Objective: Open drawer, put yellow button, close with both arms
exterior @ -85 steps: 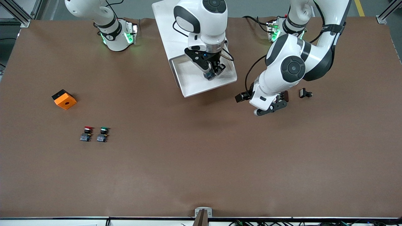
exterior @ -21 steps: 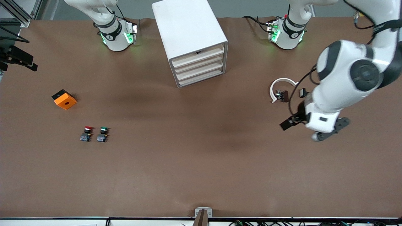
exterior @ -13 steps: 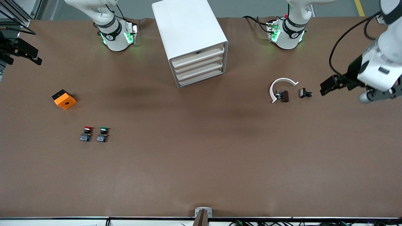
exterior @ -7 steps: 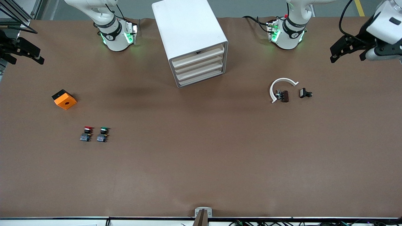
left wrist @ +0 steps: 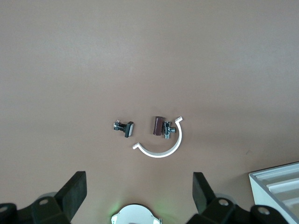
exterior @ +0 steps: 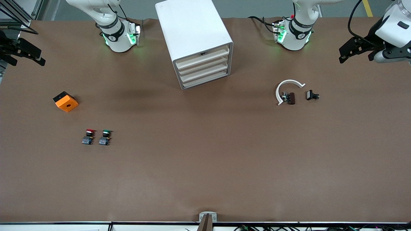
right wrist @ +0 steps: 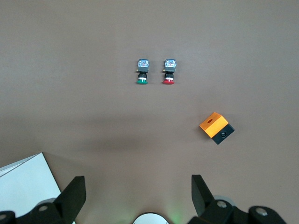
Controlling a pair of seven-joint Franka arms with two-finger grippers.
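Observation:
The white cabinet [exterior: 192, 32] stands between the two arm bases. Its top drawer [exterior: 203, 59] is shut, its front level with the three below. The yellow button is out of view. My left gripper [exterior: 390, 54] is open and empty, high over the left arm's end of the table; in the left wrist view [left wrist: 139, 196] its fingers [left wrist: 74, 193] stand wide apart. My right gripper [exterior: 13, 53] is open and empty, high over the right arm's end; the right wrist view [right wrist: 138, 196] shows the same. The right arm waits; the left still moves slightly.
A red-capped button [exterior: 88, 136] and a green-capped button [exterior: 105, 137] stand side by side, with an orange block [exterior: 65, 101] farther from the camera. Toward the left arm's end lie a white C-shaped ring [exterior: 284, 88], a small brown part [exterior: 290, 98] and a black clip [exterior: 311, 95].
The drawer, open earlier with my right gripper in it, is now shut. Both arms have pulled back to their ends of the table. Only the left arm has moved slightly in the last half second.

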